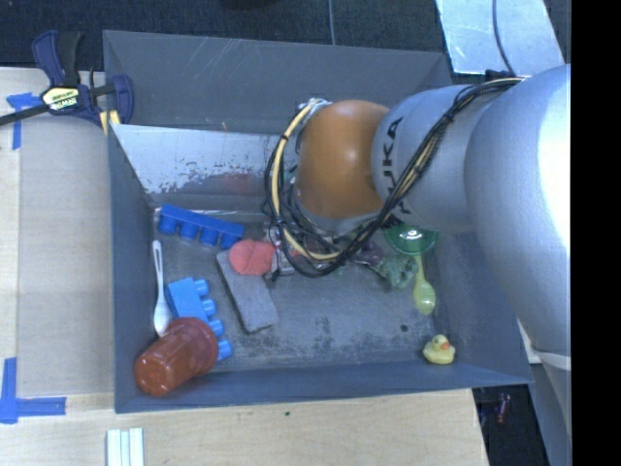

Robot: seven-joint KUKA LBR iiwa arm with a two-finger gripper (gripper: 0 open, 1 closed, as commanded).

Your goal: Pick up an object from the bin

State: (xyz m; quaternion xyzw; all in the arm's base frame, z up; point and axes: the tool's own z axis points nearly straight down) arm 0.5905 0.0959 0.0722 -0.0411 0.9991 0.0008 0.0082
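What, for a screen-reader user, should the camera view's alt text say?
A robot arm, its wrist under an orange cover, reaches from the right into a grey bin, near a pink round piece and grey block. Blue bricks, a white spoon, a brown cup, green items and a yellow duck lie around.

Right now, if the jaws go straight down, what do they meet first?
Most likely the red rounded piece, lying at the upper end of the grey slab. The orange wrist cover hides the jaws, so line and depth are uncertain.
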